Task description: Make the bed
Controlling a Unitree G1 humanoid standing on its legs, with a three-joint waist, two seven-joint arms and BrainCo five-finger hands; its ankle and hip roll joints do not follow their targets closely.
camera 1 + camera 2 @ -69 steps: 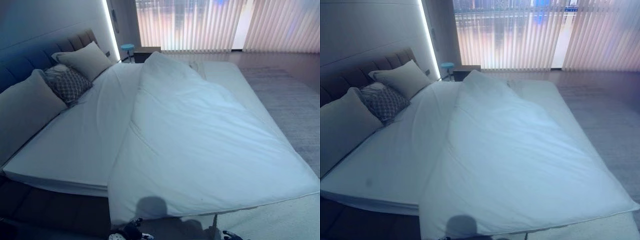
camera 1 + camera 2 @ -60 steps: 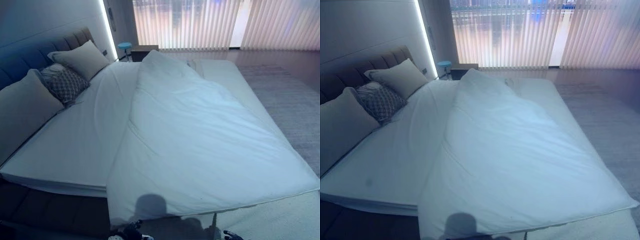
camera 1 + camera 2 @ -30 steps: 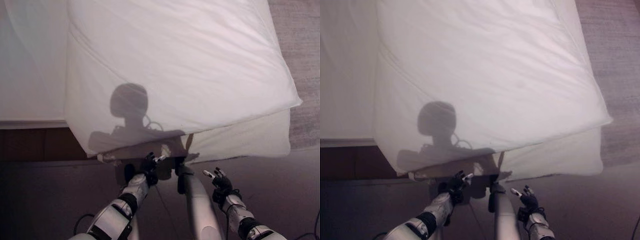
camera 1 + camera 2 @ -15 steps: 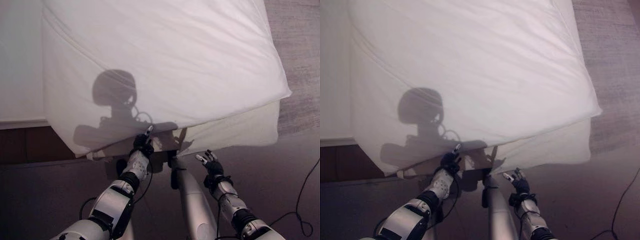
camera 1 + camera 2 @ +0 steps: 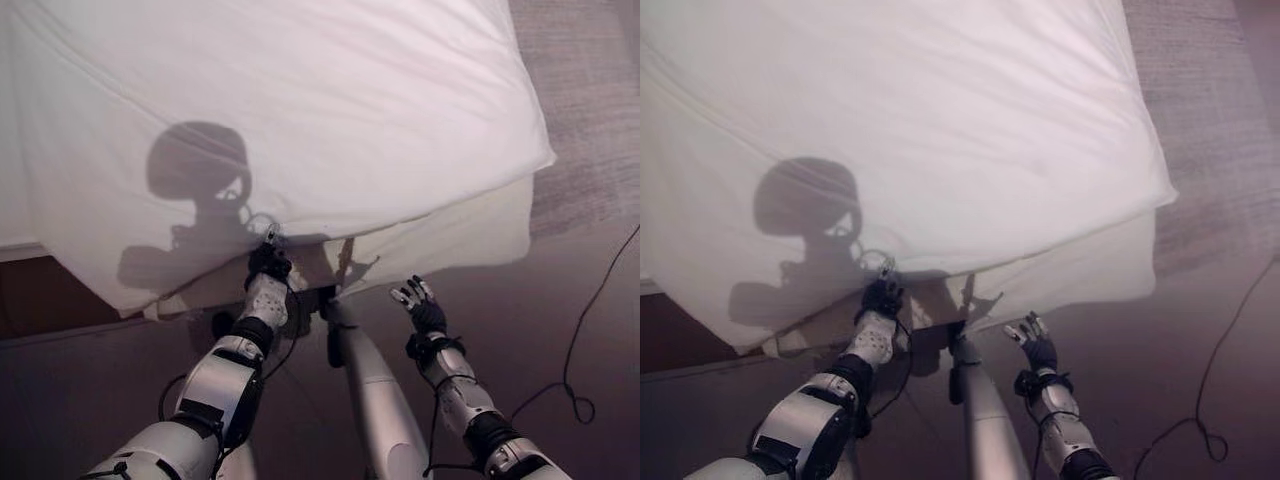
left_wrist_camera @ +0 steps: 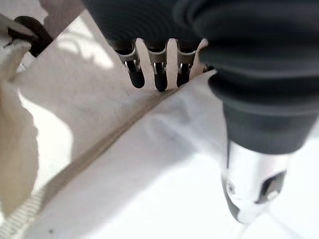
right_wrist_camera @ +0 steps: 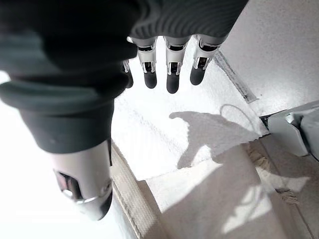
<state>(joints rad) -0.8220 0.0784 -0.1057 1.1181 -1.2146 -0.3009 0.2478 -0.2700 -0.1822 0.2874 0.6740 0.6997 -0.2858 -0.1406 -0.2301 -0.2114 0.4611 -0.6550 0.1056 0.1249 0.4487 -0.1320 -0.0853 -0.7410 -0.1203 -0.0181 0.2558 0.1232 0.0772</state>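
White duvet [image 5: 300, 110] lies spread over the bed, its near edge overhanging the mattress [image 5: 470, 235]. My left hand [image 5: 268, 268] touches that hem with fingers straight; my right hand [image 5: 420, 305] hovers over the floor, relaxed, holding nothing.

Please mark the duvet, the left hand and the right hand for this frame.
duvet [image 5: 330, 110]: left eye view, on its broad white top.
left hand [image 5: 268, 268]: left eye view, on the dark back of the hand at the duvet's lower edge.
right hand [image 5: 425, 312]: left eye view, on the palm, fingers spread above the floor.
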